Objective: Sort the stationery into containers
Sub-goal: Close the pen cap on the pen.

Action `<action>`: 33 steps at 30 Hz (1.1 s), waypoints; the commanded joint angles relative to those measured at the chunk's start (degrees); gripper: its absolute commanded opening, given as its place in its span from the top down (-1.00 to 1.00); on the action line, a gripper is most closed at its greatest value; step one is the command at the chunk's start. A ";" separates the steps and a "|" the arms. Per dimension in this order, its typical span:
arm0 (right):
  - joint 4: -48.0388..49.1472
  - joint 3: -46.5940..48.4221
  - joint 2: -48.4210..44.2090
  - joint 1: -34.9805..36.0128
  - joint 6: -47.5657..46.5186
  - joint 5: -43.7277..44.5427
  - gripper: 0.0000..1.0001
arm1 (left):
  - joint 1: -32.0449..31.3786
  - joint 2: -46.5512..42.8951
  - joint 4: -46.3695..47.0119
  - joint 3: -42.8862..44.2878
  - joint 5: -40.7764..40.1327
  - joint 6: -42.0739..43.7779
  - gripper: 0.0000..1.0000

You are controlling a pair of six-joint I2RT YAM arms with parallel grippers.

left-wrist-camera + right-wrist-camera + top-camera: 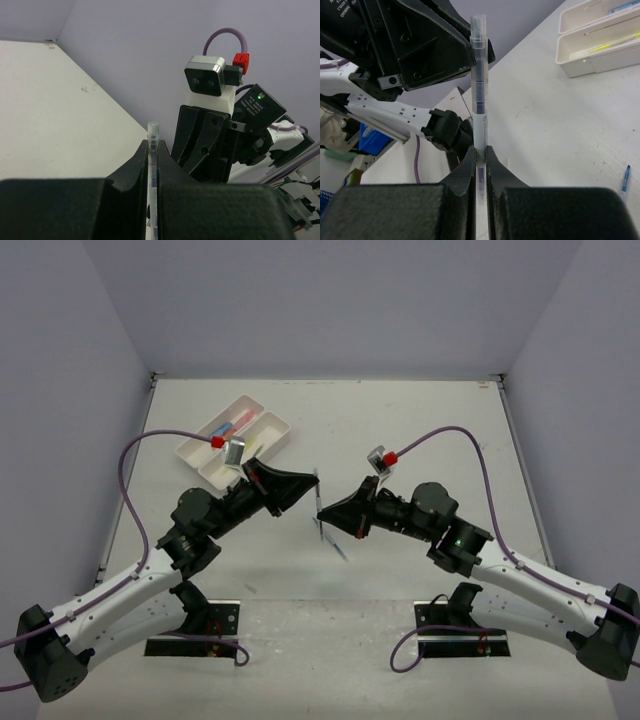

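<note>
Pen (480, 100) hangs in mid-air between your two arms, clear of the tabletop (430, 420). Much of it is hidden. In each wrist view its lower length disappears between the black fingers. From above it shows only as a thin line, so you cannot tell how steeply it stands.

Its long axis runs straight up the frame in both wrist views, clear cap at the top. In the top view it runs near-to-far, cap end away from the arm bases.

Your left claw (153, 150) is pinching it close under the cap, with only a short stub past the fingertips. Your right claw (480, 152) is pinching the same pen further down, so most of the barrel rises above those fingers.

A second pen (625, 181) lies flat on the tabletop near the claws, its lower end cut off by the right claw's body. The white trays (600, 62) sit together on the far side, left of centre. They are clipped by the frame edge in the right wrist view and partly covered by the left wrist camera from above. A yellow marker (597, 48) lies in the nearer one.
</note>
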 commanded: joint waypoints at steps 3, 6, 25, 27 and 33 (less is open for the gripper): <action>-0.33 7.78 -0.70 0.10 -4.44 3.07 1.00 | 0.19 -0.91 0.67 -2.44 2.11 -1.01 1.00; -1.64 10.36 0.04 0.10 -6.64 3.14 1.00 | 0.19 -0.48 -0.17 -2.29 3.17 -0.60 1.00; 2.54 8.50 3.88 -1.05 -8.72 -3.06 1.00 | 0.19 0.70 -4.12 3.88 3.57 2.94 0.70; 2.45 8.15 3.10 -0.96 -8.72 -1.84 1.00 | 0.19 0.97 -3.60 3.80 4.09 3.03 0.61; 0.79 9.10 3.27 -0.97 -9.33 -1.93 1.00 | 0.19 -0.10 -3.59 2.30 3.75 2.94 0.44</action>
